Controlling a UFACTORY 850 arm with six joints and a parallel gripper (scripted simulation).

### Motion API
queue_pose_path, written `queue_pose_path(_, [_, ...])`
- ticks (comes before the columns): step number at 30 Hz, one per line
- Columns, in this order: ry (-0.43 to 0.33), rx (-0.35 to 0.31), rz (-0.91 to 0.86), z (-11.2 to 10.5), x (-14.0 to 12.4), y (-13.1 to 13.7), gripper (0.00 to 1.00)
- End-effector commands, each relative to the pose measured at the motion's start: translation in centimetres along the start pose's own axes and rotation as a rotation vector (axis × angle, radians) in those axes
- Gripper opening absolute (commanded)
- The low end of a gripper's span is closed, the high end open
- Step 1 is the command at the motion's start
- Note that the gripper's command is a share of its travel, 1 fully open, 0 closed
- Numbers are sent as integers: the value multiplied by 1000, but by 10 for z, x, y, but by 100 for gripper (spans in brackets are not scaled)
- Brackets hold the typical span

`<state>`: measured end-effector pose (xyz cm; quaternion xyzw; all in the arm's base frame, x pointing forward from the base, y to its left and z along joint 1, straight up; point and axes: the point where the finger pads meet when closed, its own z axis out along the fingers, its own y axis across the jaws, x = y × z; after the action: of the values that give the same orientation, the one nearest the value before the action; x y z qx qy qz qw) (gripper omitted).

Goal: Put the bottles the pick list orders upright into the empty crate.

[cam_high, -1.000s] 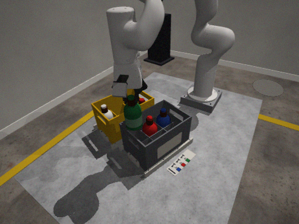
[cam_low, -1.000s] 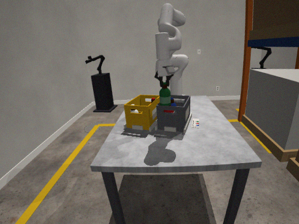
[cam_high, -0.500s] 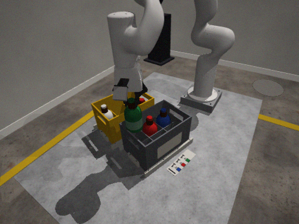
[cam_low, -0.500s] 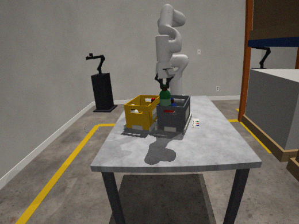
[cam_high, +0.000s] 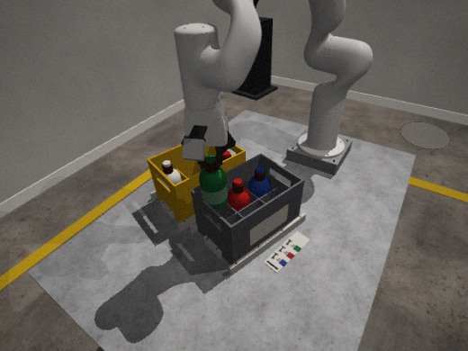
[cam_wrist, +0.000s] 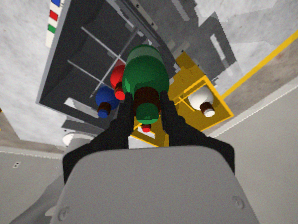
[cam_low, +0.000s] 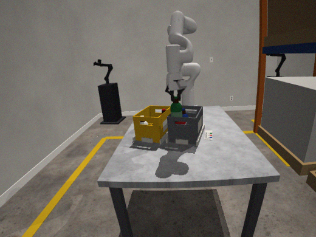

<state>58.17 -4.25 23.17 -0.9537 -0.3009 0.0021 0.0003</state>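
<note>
On the grey counter (cam_high: 342, 270), the pick list (cam_high: 287, 252) lies nearest the top camera, a paper strip with green, red and blue squares, just beside the long wall of the dark grey crate (cam_high: 252, 225). Seen from the top view, the strip sits at about 4 o'clock from that crate. Inside the grey crate, a red-label bottle (cam_high: 238, 194) and a blue-label bottle (cam_high: 259, 182) stand upright in neighbouring compartments. At about 9 o'clock from the red one, the green-label bottle (cam_high: 213, 184) hangs upright, its body partly down in a compartment on the side nearest the yellow crate, its shoulders above the rim. Whether its base touches the crate floor cannot be told. The claw (cam_high: 211, 158) pinches the green-label bottle at its brown neck just below the green cap; the wrist view shows a black finger (cam_wrist: 171, 117) on either side of that neck. Behind the grey crate, at about 10 o'clock and touching or just beside it, the yellow crate (cam_high: 175, 198) holds a white-label bottle (cam_high: 171, 175) and another bottle with a red cap (cam_high: 227, 154), mostly hidden by the claw. The white arm (cam_high: 211, 67) rises above both crates, and its base plate (cam_high: 344, 155) is farthest back on the counter, at about 1 o'clock from the grey crate.
</note>
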Motion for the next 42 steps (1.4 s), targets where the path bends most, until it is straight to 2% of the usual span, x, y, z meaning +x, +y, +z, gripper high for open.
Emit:
queue_pose_path(1, [2, -2, 0, 1, 1, 1, 0])
queue_pose_path(42, [2, -2, 0, 38, 1, 1, 0])
